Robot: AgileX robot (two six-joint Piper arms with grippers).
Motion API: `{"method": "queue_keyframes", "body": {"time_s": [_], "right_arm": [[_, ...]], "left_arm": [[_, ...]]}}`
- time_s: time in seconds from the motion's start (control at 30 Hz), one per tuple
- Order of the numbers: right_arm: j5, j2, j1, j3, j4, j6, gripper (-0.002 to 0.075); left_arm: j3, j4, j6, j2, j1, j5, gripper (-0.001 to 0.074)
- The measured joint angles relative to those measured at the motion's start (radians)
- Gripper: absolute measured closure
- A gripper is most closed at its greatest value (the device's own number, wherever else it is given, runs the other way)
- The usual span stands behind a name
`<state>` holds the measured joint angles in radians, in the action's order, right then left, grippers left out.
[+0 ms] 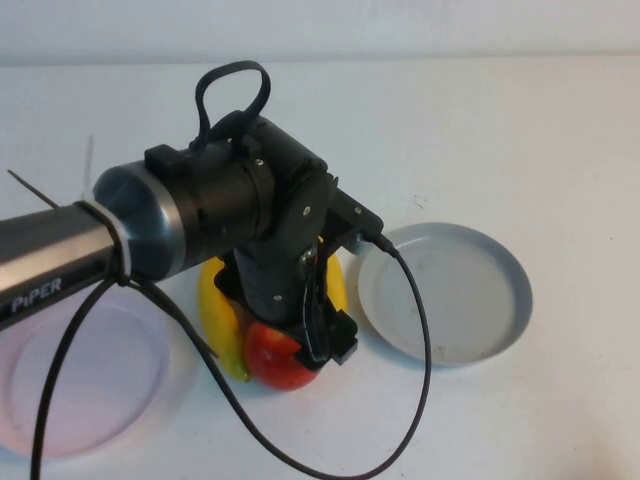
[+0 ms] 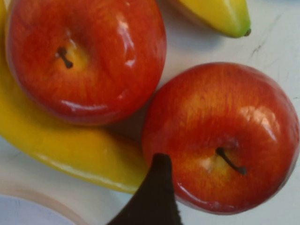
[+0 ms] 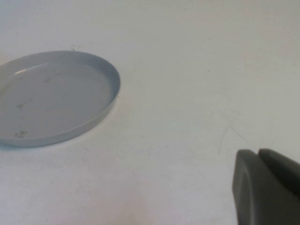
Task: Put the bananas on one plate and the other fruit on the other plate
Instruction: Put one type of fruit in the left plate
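Observation:
Two red apples, one beside the other, lie on the table against a yellow banana; a second banana ends just past them. My left gripper hangs open close over the second apple, with one dark finger at its side and the other finger out of frame. From above, the left arm covers most of the cluster: one apple and both bananas show. The grey-blue plate lies right of the fruit, the pink plate left. My right gripper is shut, holding nothing, near the grey-blue plate.
The left arm's black cable loops down over the left part of the grey-blue plate and the table in front of the fruit. White table surface stretches behind and to the right of the plates.

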<state>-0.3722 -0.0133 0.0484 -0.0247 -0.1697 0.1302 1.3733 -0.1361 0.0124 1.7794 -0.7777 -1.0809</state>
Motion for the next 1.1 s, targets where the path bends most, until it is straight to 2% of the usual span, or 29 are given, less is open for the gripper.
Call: {"method": "queue_keyframes", "body": {"time_s": [0.27, 0.57, 0.9, 1.1], "right_arm": [[0.000, 0.000, 0.000, 0.000, 0.000, 0.000, 0.0743], [0.000, 0.000, 0.000, 0.000, 0.000, 0.000, 0.0743], [0.000, 0.000, 0.000, 0.000, 0.000, 0.000, 0.0743], [0.000, 0.000, 0.000, 0.000, 0.000, 0.000, 0.0743]], "left_arm": [[0.002, 0.003, 0.004, 0.024, 0.010, 0.006, 0.0106], [0.002, 0.073, -0.026, 0.030, 0.062, 0.013, 0.0108], [0.011, 0.106, -0.055, 0.061, 0.064, 0.026, 0.0110], [0.012, 0.106, -0.057, 0.063, 0.064, 0.026, 0.0176]]}}
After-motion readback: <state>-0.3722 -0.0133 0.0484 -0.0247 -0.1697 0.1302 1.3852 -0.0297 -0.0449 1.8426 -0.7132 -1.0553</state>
